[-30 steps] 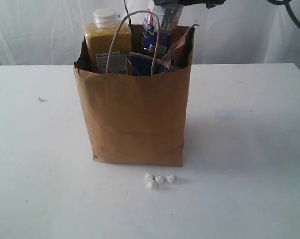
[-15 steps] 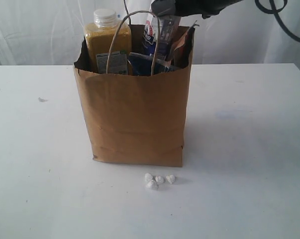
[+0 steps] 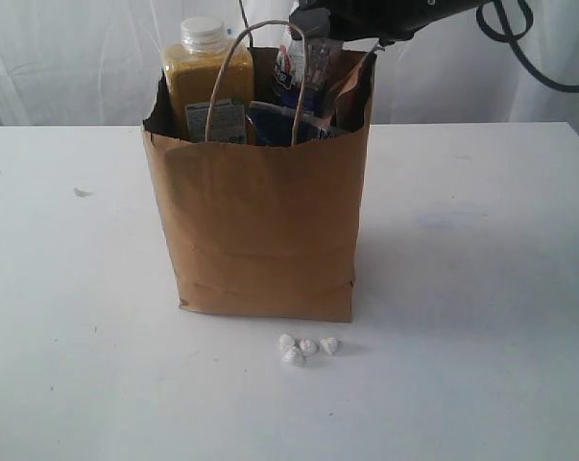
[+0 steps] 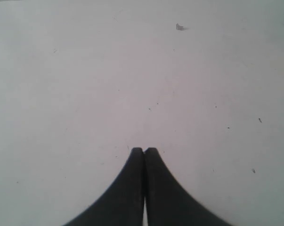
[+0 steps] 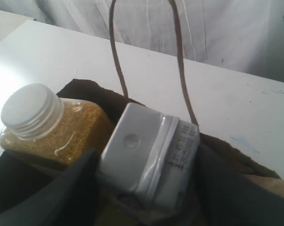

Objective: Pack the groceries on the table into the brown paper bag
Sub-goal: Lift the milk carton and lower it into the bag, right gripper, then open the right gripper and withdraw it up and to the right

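The brown paper bag (image 3: pixel 260 230) stands upright mid-table. Out of its top rises the yellow-grain bottle with white cap (image 3: pixel 205 86), also visible in the right wrist view (image 5: pixel 52 127). My right gripper (image 3: pixel 313 21) hangs over the bag's mouth, shut on the small blue-white carton (image 3: pixel 291 69), whose lower end is inside the rim. In the right wrist view the carton (image 5: pixel 149 141) sits between both dark fingers (image 5: pixel 80 188). The brown-red pouch (image 3: pixel 347 91) leans in the bag's right corner. Tiny white lumps (image 3: pixel 306 348) lie on the table (image 3: pixel 481 288) before the bag. My left gripper (image 4: pixel 144 151) is shut over bare tabletop.
The bag's twisted loop handle (image 3: pixel 260 29) arches up right beside the carton and gripper. A dark blue package (image 3: pixel 275 120) shows inside the bag. A small grey mark (image 3: pixel 81 192) sits on the table at the left. White curtain hangs behind.
The right gripper has come down and a little left with the carton, lowering it into the bag's mouth. Bag, bottle and white lumps have not moved.
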